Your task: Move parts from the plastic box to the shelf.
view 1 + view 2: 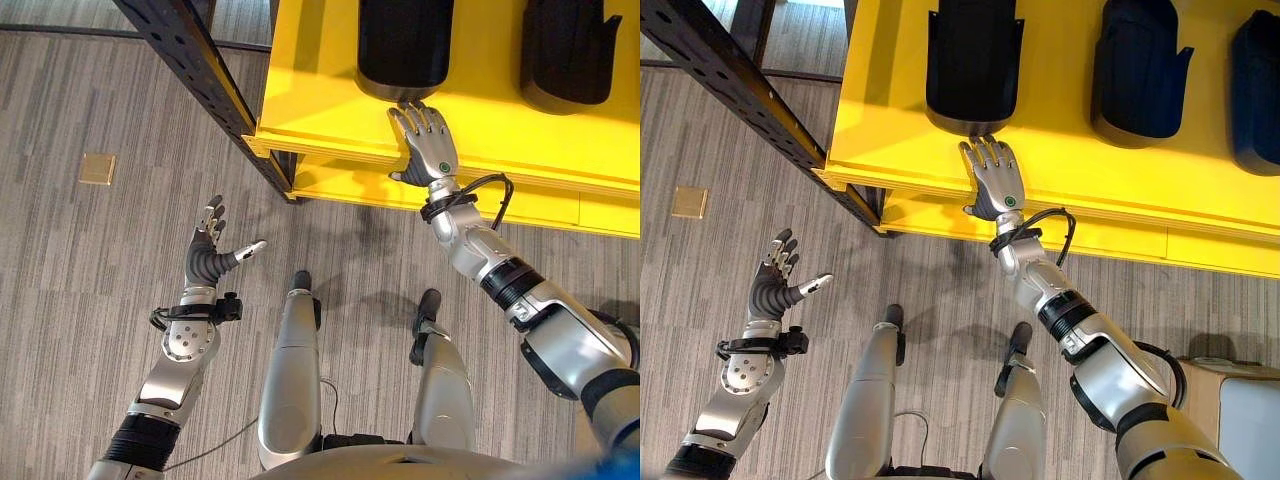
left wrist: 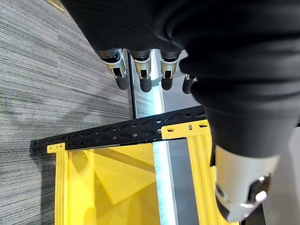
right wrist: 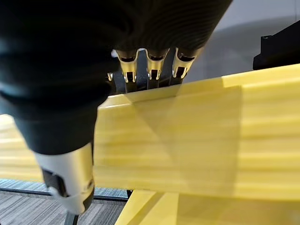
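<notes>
Part in hand: black moulded part (image 1: 403, 45) lying on the yellow shelf (image 1: 480, 125), at 12 o'clock from the right hand, its rounded near end just at the fingertips
Neighbouring parts: a second black part (image 1: 568, 50) at 3 o'clock from the first, well apart; in the right eye view a third (image 1: 1257, 90) further toward 3 o'clock
Right hand: right hand (image 1: 427, 143) flat on the shelf's front lip, fingers straight and spread, holding nothing; fingertips touch or nearly touch the part, which of the two cannot be told
Left hand: left hand (image 1: 213, 246) over the floor at 8 o'clock from the shelf corner, fingers relaxed and apart, thumb out, empty
Shelf frame: dark perforated upright (image 1: 195, 65) running to the shelf's near corner
Plastic box: a pale container corner (image 1: 1240, 415) at the right eye view's lower right may be it; not certain
Step judged: seating the part on the shelf with a flat-fingered push, or just letting go of it
Doing it well: push along the part's long axis, square to the shelf edge, so it does not slew toward its neighbour; keep the palm low on the lip; draw the hand straight back toward 6 o'clock without dragging the part
Risk: the part sits near the front edge and could be pulled off on retreat
</notes>
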Controlling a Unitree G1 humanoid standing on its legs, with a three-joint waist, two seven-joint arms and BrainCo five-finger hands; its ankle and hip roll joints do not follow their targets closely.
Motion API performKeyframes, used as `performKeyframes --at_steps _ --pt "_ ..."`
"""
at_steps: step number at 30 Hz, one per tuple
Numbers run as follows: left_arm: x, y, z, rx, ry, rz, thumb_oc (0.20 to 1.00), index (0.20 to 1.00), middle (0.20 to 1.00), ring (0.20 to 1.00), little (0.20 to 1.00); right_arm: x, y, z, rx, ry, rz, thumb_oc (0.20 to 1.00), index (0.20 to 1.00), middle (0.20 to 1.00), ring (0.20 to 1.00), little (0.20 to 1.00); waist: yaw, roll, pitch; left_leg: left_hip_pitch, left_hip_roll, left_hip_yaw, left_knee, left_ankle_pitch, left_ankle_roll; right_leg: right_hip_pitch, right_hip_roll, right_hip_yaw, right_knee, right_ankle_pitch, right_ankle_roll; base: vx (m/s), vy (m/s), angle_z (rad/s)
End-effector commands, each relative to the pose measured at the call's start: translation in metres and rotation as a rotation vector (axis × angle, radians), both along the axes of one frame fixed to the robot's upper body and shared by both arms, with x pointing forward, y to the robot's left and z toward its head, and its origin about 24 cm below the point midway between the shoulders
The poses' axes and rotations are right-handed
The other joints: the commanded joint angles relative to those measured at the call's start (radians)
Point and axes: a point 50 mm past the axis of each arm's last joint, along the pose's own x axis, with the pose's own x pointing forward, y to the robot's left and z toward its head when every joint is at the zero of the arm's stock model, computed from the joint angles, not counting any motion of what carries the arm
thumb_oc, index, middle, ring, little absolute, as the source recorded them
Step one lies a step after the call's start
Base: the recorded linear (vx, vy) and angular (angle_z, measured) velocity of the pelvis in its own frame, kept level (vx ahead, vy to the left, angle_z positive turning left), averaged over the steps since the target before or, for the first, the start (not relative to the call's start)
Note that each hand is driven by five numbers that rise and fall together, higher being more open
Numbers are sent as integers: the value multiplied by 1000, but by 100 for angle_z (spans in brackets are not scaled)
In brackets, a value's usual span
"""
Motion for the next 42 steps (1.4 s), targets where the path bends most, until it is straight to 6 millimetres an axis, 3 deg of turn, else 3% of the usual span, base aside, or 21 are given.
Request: performKeyframes --at_steps 1,15,21,25,29,33,34,41,42 --pt "-3 -5 16 -18 -102 -36 1000 1000 1000 1000 1000 10 -18 36 63 -107 -72 1000 1000 1000 1000 1000 20 30 9 11 -18 60 -112 57 41 -20 -12 11 191 -107 -14 0 0 0" --pt "-3 -3 15 -18 -100 -29 1000 1000 1000 1000 1000 11 -20 40 75 -114 -80 1000 1000 1000 1000 1000 20 33 6 3 -21 57 -110 55 43 -26 -10 15 194 -110 -16 1 -1 1" --pt "-3 -5 11 -30 -84 -24 1000 1000 1000 1000 1000 4 -12 17 116 -46 -29 1000 1000 1000 1000 1000 11 29 10 10 -18 57 -117 59 43 -23 -9 15 191 -107 -16 0 0 0" --pt "-3 -4 8 -32 -75 -4 1000 1000 1000 1000 1000 -13 -5 -12 167 32 44 1000 1000 1000 1000 1000 -6 18 6 29 -10 60 -140 66 40 -11 -4 10 177 -101 -14 0 0 0" --pt "-4 -4 7 -34 -69 4 1000 1000 1000 1000 1000 -23 -4 -23 194 65 77 1000 1000 1000 1000 1000 -15 10 1 44 -5 59 -155 73 37 3 0 7 165 -97 -13 1 -8 0" --pt "-4 -5 3 -39 -55 9 1000 1000 1000 1000 1000 -45 -6 -47 281 143 134 1000 1000 1000 1000 1000 -34 -12 -13 94 10 57 -206 93 29 48 15 2 120 -85 -9 5 -66 -3" --pt "-5 -6 0 -44 -41 9 1000 1000 1000 1000 1000 -57 -11 -58 353 196 158 1000 1000 1000 1000 1000 -46 -24 -20 134 21 61 -242 110 24 85 25 -3 87 -77 -8 43 -108 -8" --pt "-13 -2 -12 -35 21 -14 1000 1000 1000 1000 1000 -97 -39 -74 406 310 236 1000 1000 1000 1000 1000 -95 -53 -100 302 60 78 -419 184 3 217 50 -18 -61 -39 10 83 -80 -6" --pt "-18 -1 -20 -39 63 -33 1000 1000 1000 1000 1000 -111 -49 -80 504 379 256 1000 1000 1000 1000 1000 -105 -53 -128 368 71 88 -477 202 -5 267 62 -19 -108 -36 12 106 -76 -17"
